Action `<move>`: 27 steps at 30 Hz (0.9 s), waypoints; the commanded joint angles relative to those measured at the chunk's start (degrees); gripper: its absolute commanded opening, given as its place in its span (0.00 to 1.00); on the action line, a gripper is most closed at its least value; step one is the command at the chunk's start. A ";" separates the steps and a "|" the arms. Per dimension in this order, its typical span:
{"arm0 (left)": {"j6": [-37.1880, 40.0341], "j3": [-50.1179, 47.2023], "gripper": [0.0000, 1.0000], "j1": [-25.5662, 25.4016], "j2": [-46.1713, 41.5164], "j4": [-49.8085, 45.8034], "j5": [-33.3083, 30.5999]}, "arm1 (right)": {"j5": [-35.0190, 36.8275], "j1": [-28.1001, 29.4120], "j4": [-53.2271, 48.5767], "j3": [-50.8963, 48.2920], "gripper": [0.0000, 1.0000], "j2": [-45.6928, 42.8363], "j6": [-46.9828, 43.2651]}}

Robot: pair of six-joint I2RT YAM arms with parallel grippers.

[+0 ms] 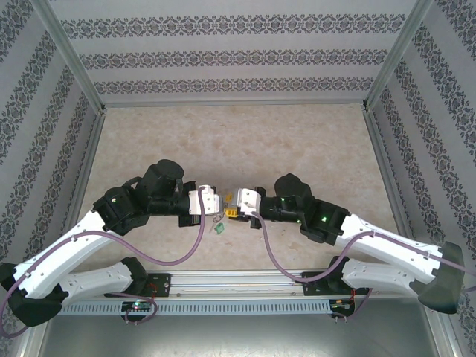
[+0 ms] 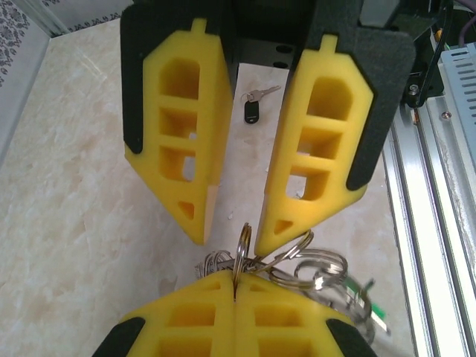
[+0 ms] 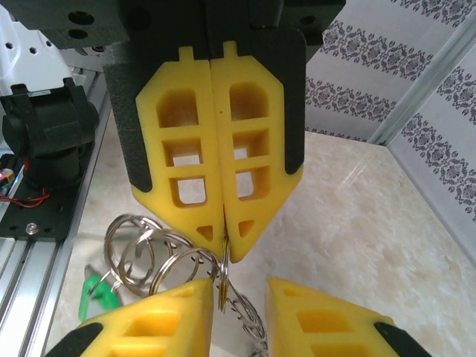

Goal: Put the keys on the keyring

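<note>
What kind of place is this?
Probably a robot test booth in a lab: wallpapered panels on a metal frame, a marble-look table, a left arm and right arm bolted to a rail.

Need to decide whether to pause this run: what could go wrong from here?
1. The left gripper pinches one ring only at its tips; the ring could twist or slip out.
2. The right gripper is open beside the other rings, which bunch together; closing may catch the wrong one.
3. The key lies unheld on the table, apart from both grippers.
</note>
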 commanded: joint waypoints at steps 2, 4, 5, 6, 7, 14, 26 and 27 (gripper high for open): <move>0.84 0.88 0.00 -0.76 0.08 -0.03 0.68 | -1.95 0.62 2.86 2.15 0.24 1.21 1.00; 0.75 0.91 0.00 -0.81 0.03 0.08 0.64 | -2.00 0.62 3.03 2.42 0.17 1.67 0.96; 0.76 0.84 0.00 -0.81 0.15 0.12 0.65 | -1.83 0.67 3.10 2.51 0.12 1.86 0.94; 0.66 0.76 0.00 -0.81 0.09 0.23 0.75 | -1.61 0.63 3.07 2.60 0.05 2.04 0.82; 0.44 0.64 0.00 -0.81 0.00 0.51 0.86 | -1.06 0.62 3.02 2.61 0.00 2.14 0.84; -5.70 -4.72 0.06 -0.73 -5.13 8.63 2.47 | -1.58 0.62 8.04 -0.64 0.00 -0.68 2.08; -19.14 -14.20 0.20 0.86 -14.04 28.19 6.93 | -9.36 -0.05 26.77 -7.16 0.00 -4.07 11.33; -19.59 -14.57 0.18 0.95 -14.43 29.07 7.17 | -10.02 -0.27 28.14 -7.47 0.00 -4.06 12.20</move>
